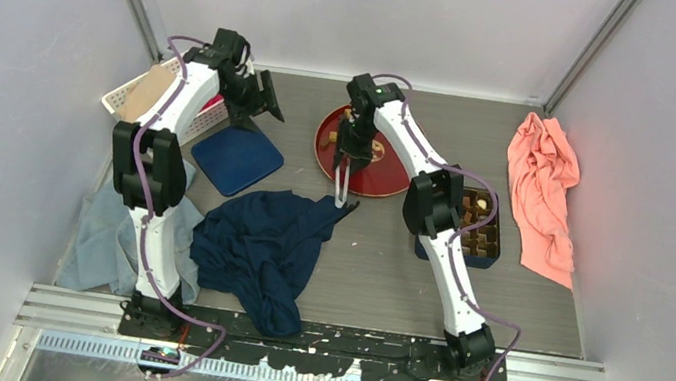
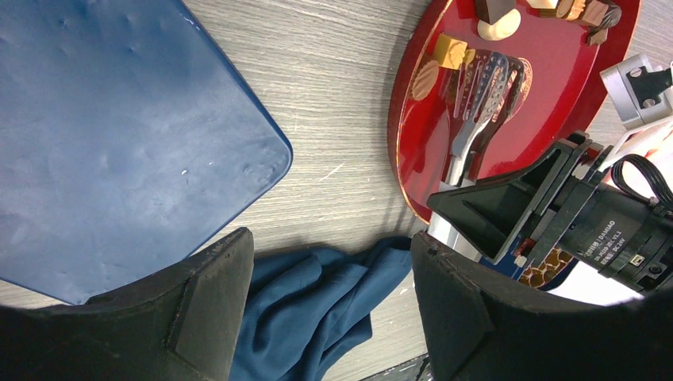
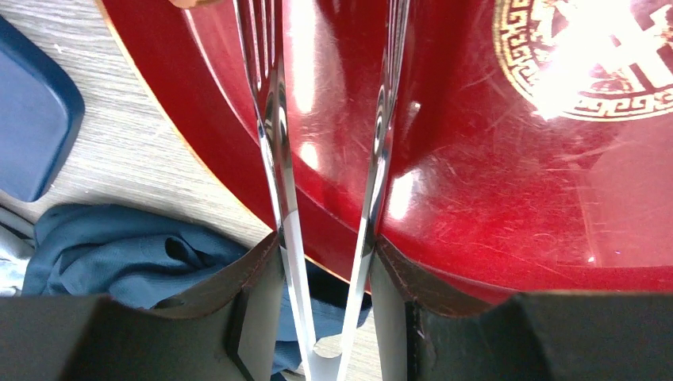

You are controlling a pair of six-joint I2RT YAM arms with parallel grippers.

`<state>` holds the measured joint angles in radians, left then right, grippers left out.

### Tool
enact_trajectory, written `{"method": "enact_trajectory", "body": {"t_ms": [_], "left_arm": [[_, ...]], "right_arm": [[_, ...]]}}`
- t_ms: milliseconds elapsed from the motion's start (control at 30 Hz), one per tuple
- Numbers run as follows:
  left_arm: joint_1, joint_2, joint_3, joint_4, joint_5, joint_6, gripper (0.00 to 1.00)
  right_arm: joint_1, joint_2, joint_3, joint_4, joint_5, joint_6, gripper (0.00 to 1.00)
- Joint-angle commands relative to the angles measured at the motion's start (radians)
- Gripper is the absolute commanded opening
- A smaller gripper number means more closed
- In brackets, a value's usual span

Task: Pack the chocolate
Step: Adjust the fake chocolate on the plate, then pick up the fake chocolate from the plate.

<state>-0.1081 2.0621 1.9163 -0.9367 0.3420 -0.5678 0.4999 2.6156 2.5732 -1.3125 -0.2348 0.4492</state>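
Note:
Several chocolate pieces point(image 2: 449, 51), light brown, dark and cream, lie on the far part of the red round tray point(image 2: 548, 71). More chocolate point(image 1: 481, 234) sits in the navy gridded box point(image 1: 455, 259) at the right. My right gripper point(image 3: 325, 246) is shut on metal tongs point(image 3: 274, 119), whose two arms reach over the tray point(image 3: 492, 198) with nothing between them. The tongs' tips point(image 2: 484, 87) hover close to a striped brown piece point(image 2: 426, 79). My left gripper point(image 2: 333, 246) hangs open and empty above the table beside the blue lid point(image 2: 119, 135).
A dark blue cloth point(image 1: 265, 245) lies crumpled at the front centre, touching the tray's near edge. A pink cloth point(image 1: 540, 196) lies at the right, a white basket point(image 1: 151, 92) at the back left, and a grey cloth point(image 1: 105, 237) at the left.

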Motion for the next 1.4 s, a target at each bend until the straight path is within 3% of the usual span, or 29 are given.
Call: {"method": "enact_trajectory", "body": {"t_ms": [0, 733, 1367], "left_arm": [[0.008, -0.064, 0.007, 0.01, 0.012, 0.015, 0.73], [0.008, -0.056, 0.01, 0.013, 0.012, 0.011, 0.73], [0.008, -0.062, 0.002, 0.015, 0.018, 0.007, 0.73]], "right_arm": [[0.016, -0.092, 0.05, 0.043, -0.023, 0.013, 0.47], [0.035, -0.107, 0.06, 0.039, -0.055, 0.002, 0.47], [0.091, -0.158, -0.06, -0.054, -0.014, -0.07, 0.46]]}}
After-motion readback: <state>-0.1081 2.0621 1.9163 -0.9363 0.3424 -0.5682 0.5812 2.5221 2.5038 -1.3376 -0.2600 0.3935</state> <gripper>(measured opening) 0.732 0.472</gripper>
